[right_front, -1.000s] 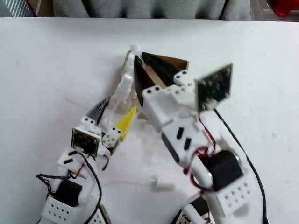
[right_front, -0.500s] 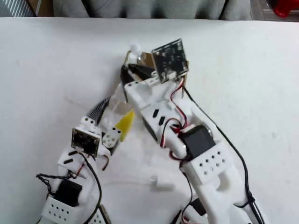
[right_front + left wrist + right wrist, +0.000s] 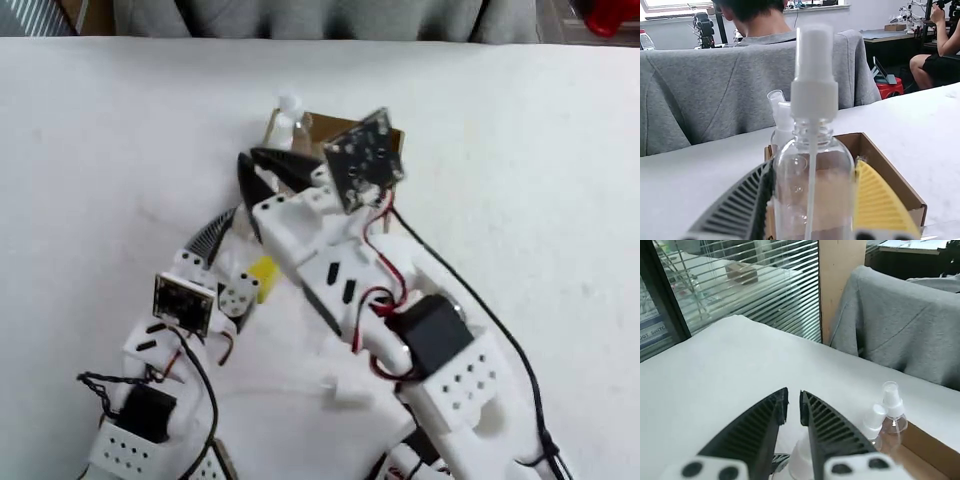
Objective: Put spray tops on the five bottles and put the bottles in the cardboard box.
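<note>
While the spray bottle (image 3: 812, 175) was clamped by the left gripper (image 3: 812, 205) near the cardboard box (image 3: 890, 175), the right gripper (image 3: 792, 407), slightly parted, had been swung off the box to above the spray top (image 3: 814, 75), so tightening was judged next; two capped bottles (image 3: 885, 415) were seen at its far corner.

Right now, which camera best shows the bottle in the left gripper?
The left wrist view: the bottle, spray top on, is close up. In the high view the right arm covers it; the right wrist view catches its spray top.
</note>
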Tool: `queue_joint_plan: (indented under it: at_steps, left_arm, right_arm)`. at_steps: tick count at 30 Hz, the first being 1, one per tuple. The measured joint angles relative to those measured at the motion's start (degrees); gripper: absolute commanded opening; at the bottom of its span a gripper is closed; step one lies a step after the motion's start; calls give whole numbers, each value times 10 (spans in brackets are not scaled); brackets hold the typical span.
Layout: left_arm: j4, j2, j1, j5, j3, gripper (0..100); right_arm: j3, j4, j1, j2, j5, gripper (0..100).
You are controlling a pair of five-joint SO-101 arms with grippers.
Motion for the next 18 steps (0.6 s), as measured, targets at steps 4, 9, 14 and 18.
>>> queue_joint_plan:
  at_steps: [4, 9, 14, 18]
  left_arm:
    - [0, 0, 0, 0, 0, 68]
    - [0, 0, 0, 0, 0, 68]
    - [0, 0, 0, 0, 0, 68]
    - [31, 0, 0, 5, -11, 68]
  right_arm:
    - [2, 0, 40, -45, 0, 15]
    - [61, 24, 93, -110, 0, 15]
    - [162, 34, 105, -173, 10, 15]
    - [239, 34, 105, -212, 31, 15]
